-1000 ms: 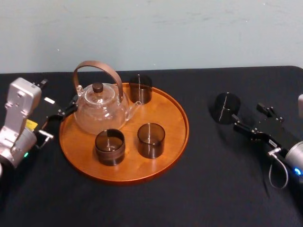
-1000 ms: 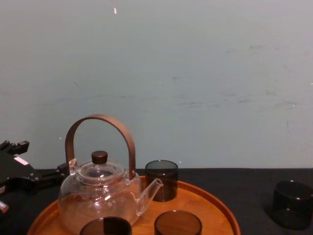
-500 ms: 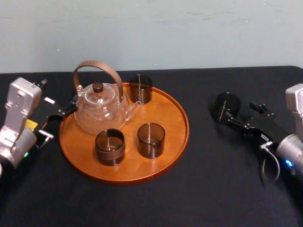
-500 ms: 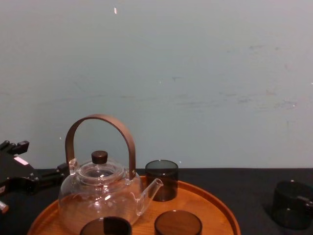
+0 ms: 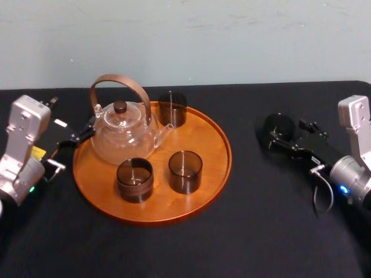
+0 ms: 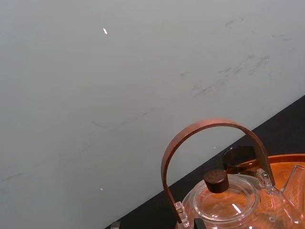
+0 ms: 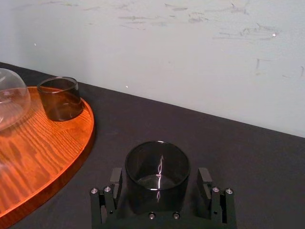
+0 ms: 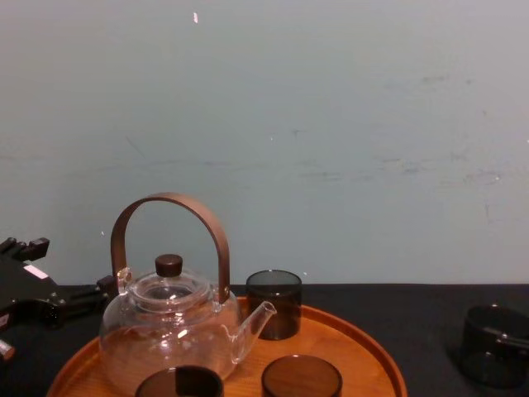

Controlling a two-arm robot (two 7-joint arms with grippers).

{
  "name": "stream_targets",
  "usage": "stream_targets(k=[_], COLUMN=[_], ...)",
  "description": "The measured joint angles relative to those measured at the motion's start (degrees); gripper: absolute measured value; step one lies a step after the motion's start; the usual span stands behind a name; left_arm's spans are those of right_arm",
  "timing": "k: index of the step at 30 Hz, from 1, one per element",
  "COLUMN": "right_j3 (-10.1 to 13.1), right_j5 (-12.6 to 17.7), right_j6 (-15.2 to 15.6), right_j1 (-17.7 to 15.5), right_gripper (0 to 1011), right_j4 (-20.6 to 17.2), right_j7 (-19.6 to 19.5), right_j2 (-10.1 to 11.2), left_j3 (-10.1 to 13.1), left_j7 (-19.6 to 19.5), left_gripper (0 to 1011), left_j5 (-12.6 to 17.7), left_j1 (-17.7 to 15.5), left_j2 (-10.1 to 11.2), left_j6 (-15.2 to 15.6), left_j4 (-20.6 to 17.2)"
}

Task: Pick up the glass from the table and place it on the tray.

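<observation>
A: Whereabouts of the glass [image 5: 278,128]?

B: Upright on the black table [image 5: 243,231], mouth up, well to the right of the tray [image 5: 203,139] and apart from its rim. Dark, smoky, see-through. Base flat on the covering.

A: And the right gripper [image 7: 159,174]?

B: In from the right side, low over the table, set around that same glass. Spread apart, not clamped: fingers [image 7: 116,180] flanking the glass wall, one to each side, with a sliver of gap on both sides in the right wrist view. Released, then; nothing grasped.

A: Glass centred in there?

B: Roughly, yes. Only between the fingertips, well short of the gripper's palm.

A: On the tray itself?

B: A clear teapot [image 5: 123,136] with a brown arched handle and a dark knob, towards the left and back. Three smoky tumblers as well: a back tumbler [image 5: 172,108] near the spout, a front-left tumbler [image 5: 134,179] and a front-right tumbler [image 5: 185,171] side by side, nearer the front rim. All upright, all apart from one another.

A: Left gripper [image 5: 87,128]?

B: Parked on the left, just beside the tray's left rim, next to the teapot. Idle, low over the table.

A: Behind everything?

B: A plain pale wall [image 5: 232,35] along the table's far edge.
</observation>
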Motion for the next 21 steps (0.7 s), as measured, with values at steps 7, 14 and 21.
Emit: stream_targets(k=[7,14,21], right_j3=[-0.6,-1.1,-1.5], right_j5=[-0.2,-0.5,-0.8], right_j6=[-1.0,-1.6,-2.5], right_j1=[2.4,4.4,6.3], right_gripper=[1002,1002,1002], right_j4=[3.4,6.1,8.7], right_j7=[0.7,1.3,1.9], right_j2=[-0.8,-1.5,-2.2], left_j3=[0.0,0.0,0.0], left_j7=[0.0,0.0,0.0], left_gripper=[1001,1001,1001], left_j5=[0.0,0.0,0.0], left_j1=[0.0,0.0,0.0], left_j2=[0.0,0.0,0.0], left_j6=[0.0,0.0,0.0], left_j4=[0.0,0.0,0.0])
